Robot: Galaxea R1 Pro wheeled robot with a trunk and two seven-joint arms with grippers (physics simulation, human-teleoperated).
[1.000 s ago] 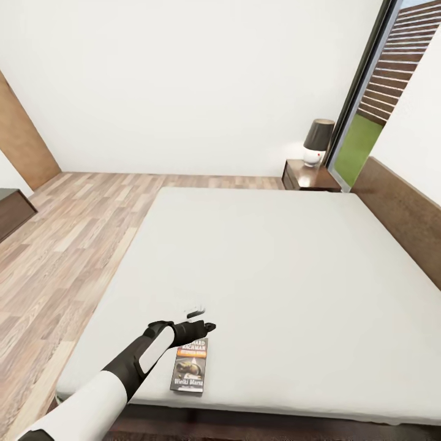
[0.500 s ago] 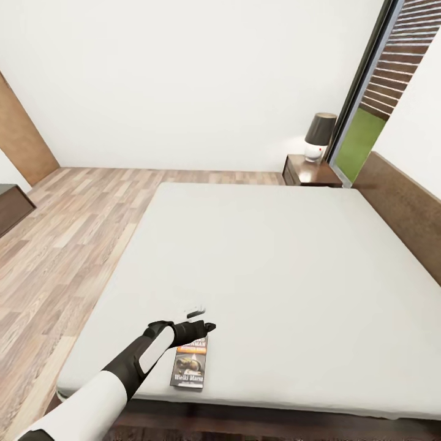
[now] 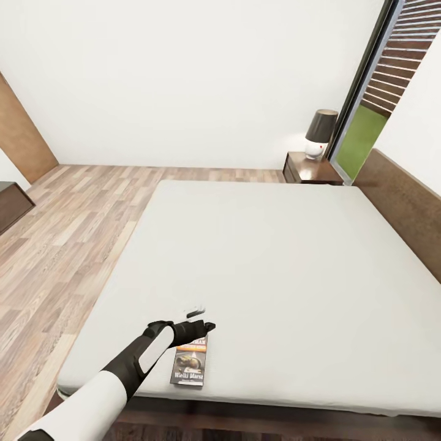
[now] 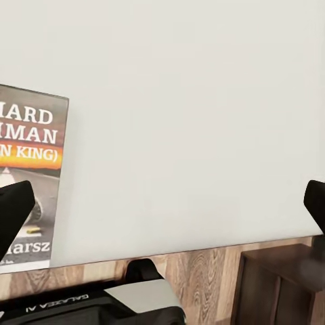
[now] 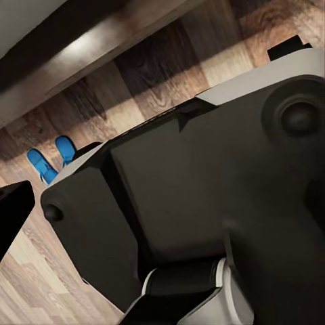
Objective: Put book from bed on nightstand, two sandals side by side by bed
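The book (image 3: 190,364) lies flat near the near side edge of the bed (image 3: 275,269), its dark cover with white lettering and an orange band facing up. My left gripper (image 3: 201,320) hovers just over the book's far end, open and holding nothing. In the left wrist view the book (image 4: 30,183) lies beside one of the widely spread fingers (image 4: 13,210). The nightstand (image 3: 311,170) stands at the bed's far corner by the window. In the right wrist view the two blue sandals (image 5: 53,159) lie close together on the wood floor. One dark fingertip (image 5: 12,210) of my right gripper shows there.
A dark-shaded lamp (image 3: 320,131) stands on the nightstand. The headboard (image 3: 404,214) runs along the bed's right side. A dark dresser (image 3: 9,205) sits at the far left on the plank floor (image 3: 67,233). My own dark and white body (image 5: 203,203) takes up most of the right wrist view.
The whole head view has shifted a little, so the camera moved. The left arm keeps its place over the book, gripper still open.
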